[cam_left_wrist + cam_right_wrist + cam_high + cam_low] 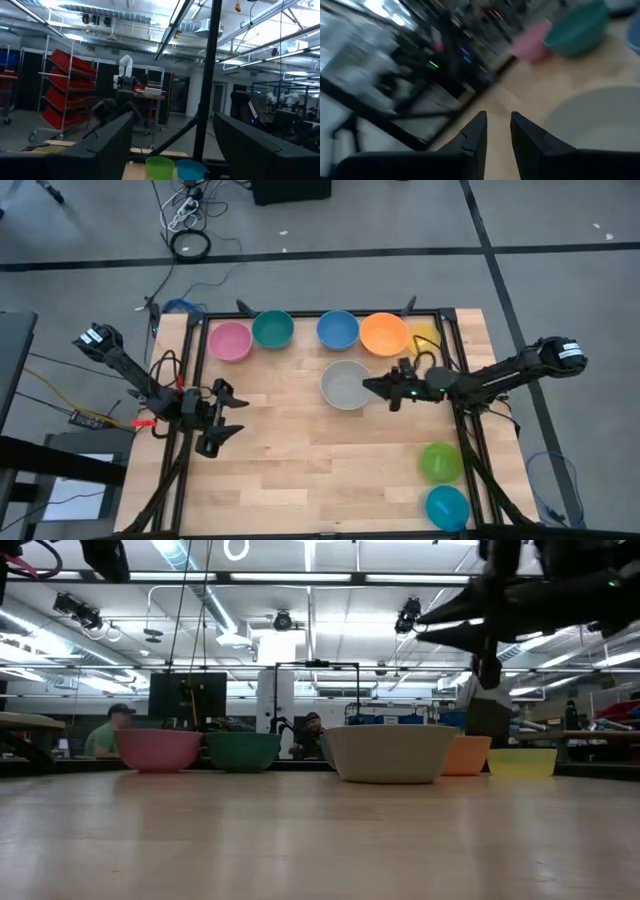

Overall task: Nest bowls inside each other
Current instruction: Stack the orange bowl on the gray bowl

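Observation:
Along the table's far edge stand a pink bowl [230,340], a teal bowl [272,329], a blue bowl [338,330], an orange bowl [384,334] and a yellow bowl [426,338]. A grey-white bowl [345,384] sits upright on its base mid-table. A lime green bowl [440,462] and a cyan bowl [447,507] sit near the right front corner. My right gripper [370,387] hovers above the grey-white bowl's right rim, fingers [477,132] a narrow gap apart with nothing between them. My left gripper [235,412] is wide open at the table's left side, raised and empty.
A black frame [200,350] runs along the table's left, far and right edges. Bare wood lies between the two arms and toward the near edge. In the low view people sit in the room [110,730] behind the table.

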Available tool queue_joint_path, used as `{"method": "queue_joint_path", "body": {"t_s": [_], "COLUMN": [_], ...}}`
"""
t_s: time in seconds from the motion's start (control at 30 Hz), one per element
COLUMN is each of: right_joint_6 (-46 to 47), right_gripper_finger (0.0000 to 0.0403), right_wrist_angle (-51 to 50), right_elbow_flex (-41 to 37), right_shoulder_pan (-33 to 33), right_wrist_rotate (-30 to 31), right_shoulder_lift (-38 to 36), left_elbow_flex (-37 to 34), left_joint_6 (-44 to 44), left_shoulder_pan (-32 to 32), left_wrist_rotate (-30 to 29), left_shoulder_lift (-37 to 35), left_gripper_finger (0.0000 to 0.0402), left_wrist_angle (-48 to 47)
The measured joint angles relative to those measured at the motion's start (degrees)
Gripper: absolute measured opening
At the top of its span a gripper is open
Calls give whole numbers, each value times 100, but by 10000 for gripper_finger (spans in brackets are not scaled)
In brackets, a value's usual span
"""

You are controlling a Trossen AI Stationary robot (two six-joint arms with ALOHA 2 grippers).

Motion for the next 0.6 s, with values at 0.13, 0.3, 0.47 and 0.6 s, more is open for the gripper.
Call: {"method": "queue_joint_path", "body": {"t_s": [0.13, 0.3, 0.47, 0.6], "right_joint_6": [-156, -554, -921, -970], "right_gripper_finger": [80, 80, 80, 80], "right_wrist_angle": [-2146, -3968, -5141, -6042], "right_elbow_flex": [874, 1829, 2461, 2780], "right_shoulder_pan": [-331, -856, -1250, -1611], "right_wrist_rotate": [50, 149, 104, 215], "right_shoulder_lift": [0, 0, 0, 1], "left_elbow_flex": [0, 0, 0, 0], "left_joint_6": [-145, -564, -972, -1238], "left_shoulder_pan": [0, 0, 0, 77], "left_wrist_rotate": [-9, -411, -829, -1194], "left_shoulder_lift": [2, 0, 0, 0], "left_gripper_finger": [284, 284, 284, 284], "left_wrist_angle": [-259, -730, -1385, -1746]}}
